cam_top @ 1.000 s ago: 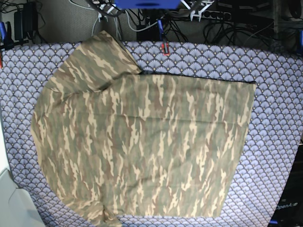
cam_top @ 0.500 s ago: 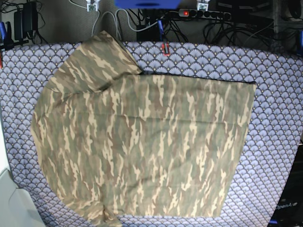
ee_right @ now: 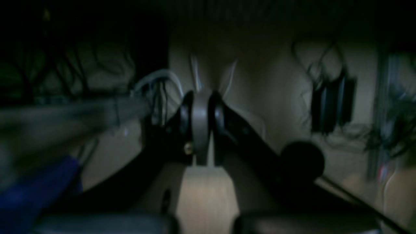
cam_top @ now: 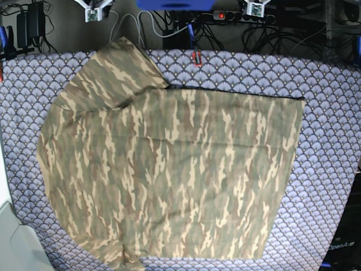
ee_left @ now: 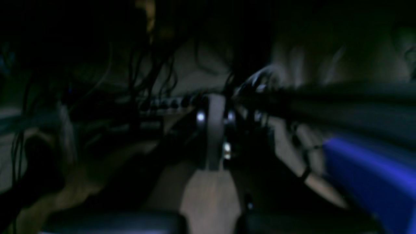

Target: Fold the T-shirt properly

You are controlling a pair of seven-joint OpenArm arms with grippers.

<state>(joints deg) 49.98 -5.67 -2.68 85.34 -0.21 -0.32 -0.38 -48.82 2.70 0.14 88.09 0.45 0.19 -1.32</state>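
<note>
The camouflage T-shirt lies flat on the patterned cloth, folded to a broad shape. One sleeve points to the far left corner, and a straight edge runs along the right. Both grippers are off the shirt, beyond the table's far edge. My right gripper is at the top left and my left gripper is at the top right. In the dark, blurred wrist views the left gripper and the right gripper have their jaws together and hold nothing.
The purple-grey fan-scale cloth covers the table around the shirt. Cables and a power strip lie behind the far edge. A small red clip sits at the far edge. A white object is at the near left corner.
Both grippers have moved apart along the top edge, the right one leftward and the left one rightward. The shirt has not moved.
</note>
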